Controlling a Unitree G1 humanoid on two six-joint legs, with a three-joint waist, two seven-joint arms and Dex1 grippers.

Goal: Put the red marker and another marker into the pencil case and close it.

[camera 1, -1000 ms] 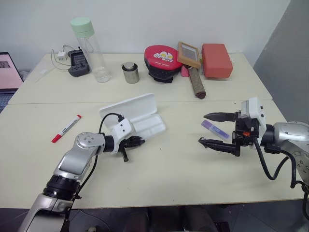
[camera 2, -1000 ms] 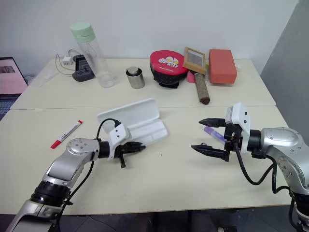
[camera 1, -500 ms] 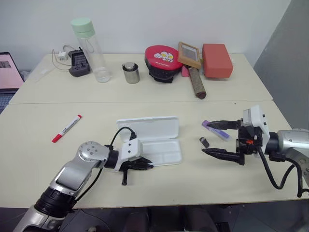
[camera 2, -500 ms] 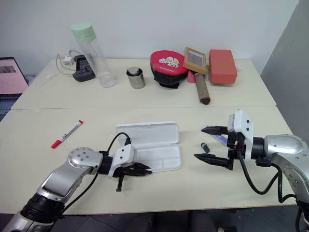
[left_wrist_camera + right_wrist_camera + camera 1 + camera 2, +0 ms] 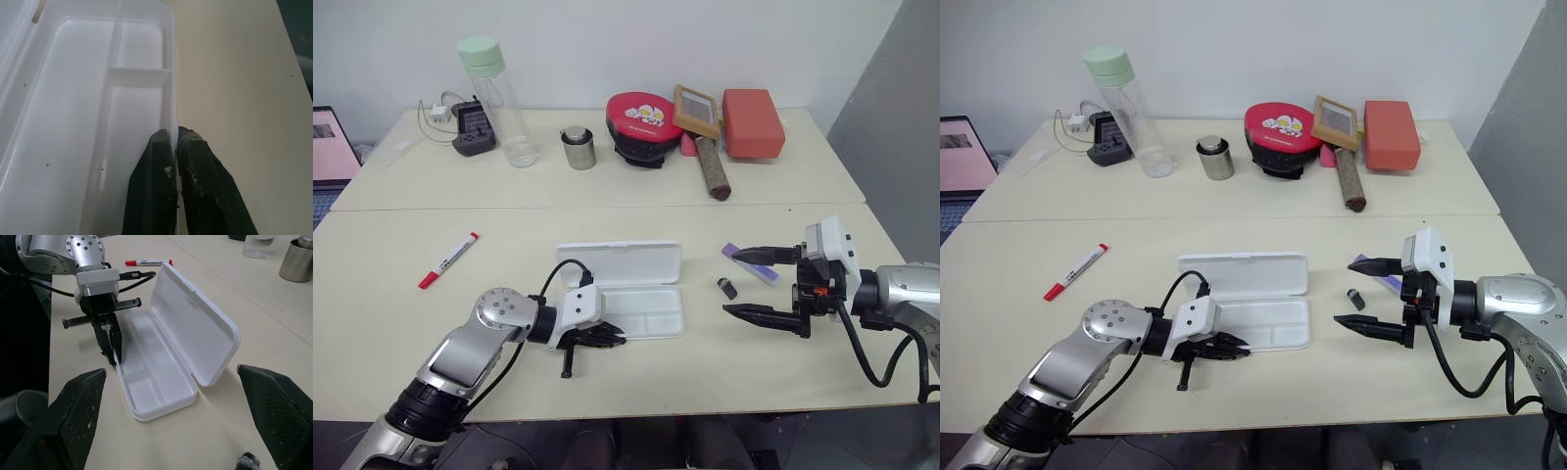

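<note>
Red-capped, the red marker (image 5: 448, 259) lies far left on the table (image 5: 636, 382), well apart from everything; slim, light, likely to roll, so pinch it mid-barrel. Your left gripper (image 5: 175, 142) is pinching the near wall of the pencil case (image 5: 626, 294), lying open mid-table. It looks like thin plastic, light and slippery, so expect it to slide. Right of it sits a small dark cap (image 5: 727, 288), then the purple marker (image 5: 751, 263) beside your right gripper (image 5: 766, 286), jaws spread wide, holding nothing.
</note>
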